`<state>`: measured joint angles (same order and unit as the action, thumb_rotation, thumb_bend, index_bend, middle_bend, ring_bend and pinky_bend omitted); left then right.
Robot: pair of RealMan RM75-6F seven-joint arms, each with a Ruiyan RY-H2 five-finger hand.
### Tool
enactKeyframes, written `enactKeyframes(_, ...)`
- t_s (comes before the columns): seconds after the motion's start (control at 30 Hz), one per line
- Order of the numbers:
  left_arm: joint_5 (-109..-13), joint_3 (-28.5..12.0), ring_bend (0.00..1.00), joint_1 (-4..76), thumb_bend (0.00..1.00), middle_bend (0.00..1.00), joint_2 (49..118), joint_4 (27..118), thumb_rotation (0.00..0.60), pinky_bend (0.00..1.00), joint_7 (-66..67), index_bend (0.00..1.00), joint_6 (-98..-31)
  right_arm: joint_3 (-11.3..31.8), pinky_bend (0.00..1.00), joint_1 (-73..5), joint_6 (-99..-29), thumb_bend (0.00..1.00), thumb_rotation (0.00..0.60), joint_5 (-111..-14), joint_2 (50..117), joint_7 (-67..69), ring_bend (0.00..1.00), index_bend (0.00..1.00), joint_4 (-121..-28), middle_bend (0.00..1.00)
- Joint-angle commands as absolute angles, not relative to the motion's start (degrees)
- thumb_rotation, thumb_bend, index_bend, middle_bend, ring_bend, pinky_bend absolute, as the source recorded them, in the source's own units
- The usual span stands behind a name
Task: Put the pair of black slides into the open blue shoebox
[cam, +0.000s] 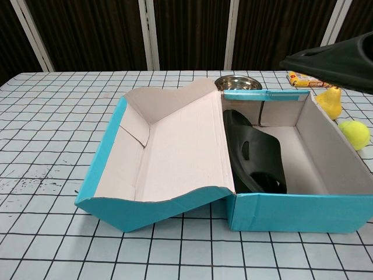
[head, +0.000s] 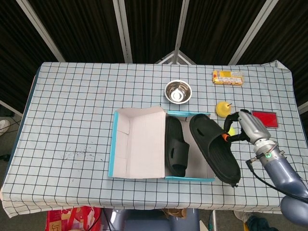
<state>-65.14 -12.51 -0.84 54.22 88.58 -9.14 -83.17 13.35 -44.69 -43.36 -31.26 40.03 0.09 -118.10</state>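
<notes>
One black rubber slide (head: pixel 176 147) lies inside open blue cardboard shoebox (head: pixel 113 144). Right hand (head: pixel 243 127) grips second black slide (head: pixel 214 149) above box's right side; lowering and release remain. Left hand unseen.

Checked tablecloth (head: pixel 72 110); dark slatted wall (head: pixel 86 29)

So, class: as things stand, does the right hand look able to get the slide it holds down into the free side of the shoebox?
Probably yes. The right hand holds the second slide above the blue shoebox, whose right half beside the first slide lies open and bare.
</notes>
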Motion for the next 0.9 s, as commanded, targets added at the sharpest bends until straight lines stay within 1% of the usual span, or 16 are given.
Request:
enactKeyframes(0.03, -65.09, -12.49, 0.00, -0.80, 0.81, 0.04, 54.25, 88.51, 0.600, 0.05, -9.09, 0.17, -83.07, 12.44, 0.00, -47.36, -43.85, 0.52, 0.600, -28.20, 43.75, -2.24, 0.23, 0.63, -115.97, 0.57)
enactKeyframes(0.23, -64.57, -12.64, 0.00, -0.80, 0.81, 0.05, 54.30, 88.24, 0.600, 0.05, -9.08, 0.17, -82.87, 11.33, 0.00, -50.17, -44.17, 0.52, 0.600, -24.34, 48.39, -4.56, 0.23, 0.63, -112.53, 0.57)
enactKeyframes(0.47, -64.14, -12.66, 0.00, -0.54, 0.81, 0.05, 54.46, 87.85, 0.600, 0.05, -8.77, 0.17, -82.20, 10.10, 0.00, -51.68, -45.16, 0.53, 0.600, -21.61, 52.56, -6.23, 0.23, 0.63, -109.15, 0.57)
enactKeyframes(0.7, -63.66, -12.81, 0.00, -0.65, 0.81, 0.05, 54.54, 87.67, 0.600, 0.05, -8.79, 0.17, -82.24, 8.50, 0.00, -53.17, -47.05, 0.56, 0.600, -16.98, 55.13, -8.89, 0.24, 0.63, -107.11, 0.57)
enactKeyframes(0.9, -63.54, -12.82, 0.00, -0.47, 0.81, 0.05, 54.55, 87.54, 0.600, 0.05, -8.80, 0.17, -81.75, 8.49, 0.00, -54.48, -49.09, 0.56, 0.600, -13.01, 56.95, -10.65, 0.24, 0.63, -106.74, 0.57)
